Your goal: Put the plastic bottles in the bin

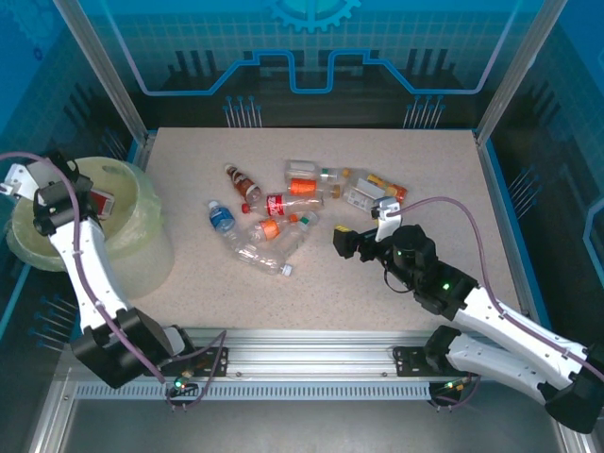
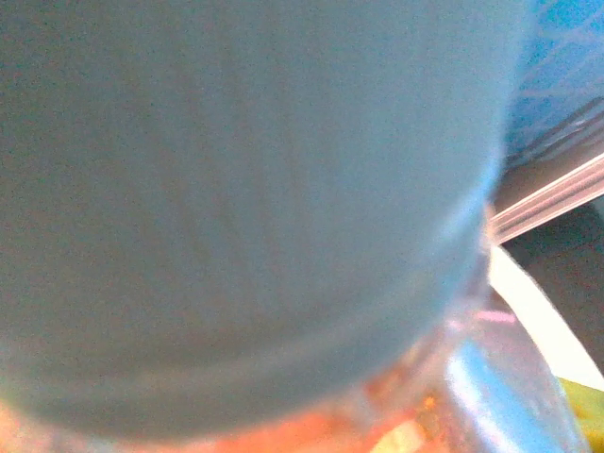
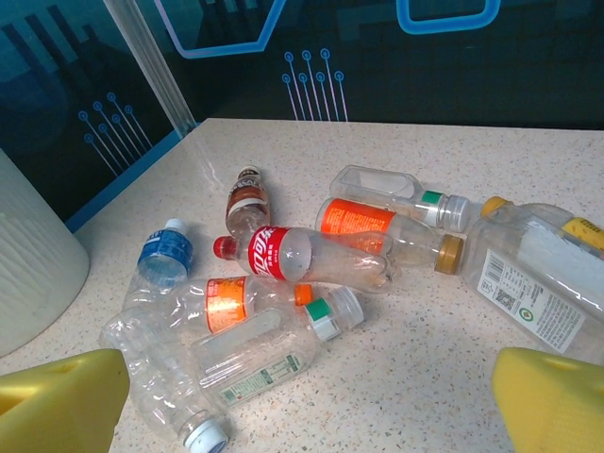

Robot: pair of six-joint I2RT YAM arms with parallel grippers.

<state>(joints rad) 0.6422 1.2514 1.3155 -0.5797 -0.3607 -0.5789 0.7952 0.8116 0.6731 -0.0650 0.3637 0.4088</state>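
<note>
A speckled beige counter (image 1: 415, 170) sits inside a blue-lit enclosure, with the bin (image 1: 142, 247) at its left edge. The left gripper (image 1: 85, 196) hangs over the bin's mouth. As far as the top view shows, it is clamped on a red-labelled bottle (image 1: 104, 202). Its own wrist camera gives only a blur of clear plastic and orange pressed close to the lens. The step in hand looks like the drop. To do it well, the left gripper should let go only while the bottle is well inside the rim, above the bag lining. The jaws should part fully so the bottle falls free rather than snagging.

The right gripper (image 3: 307, 396) is spread wide, its yellow pads (image 3: 66, 401) well above the counter and holding nothing. The heap of plastic bottles (image 1: 283, 212) lies just ahead of it. A green-capped bottle (image 3: 269, 354) is nearest, lying between the pads' line and a red cola bottle (image 3: 311, 257) behind it. The bottles overlap, so I would take the nearest one across its body and leave the neighbours undisturbed.
</note>
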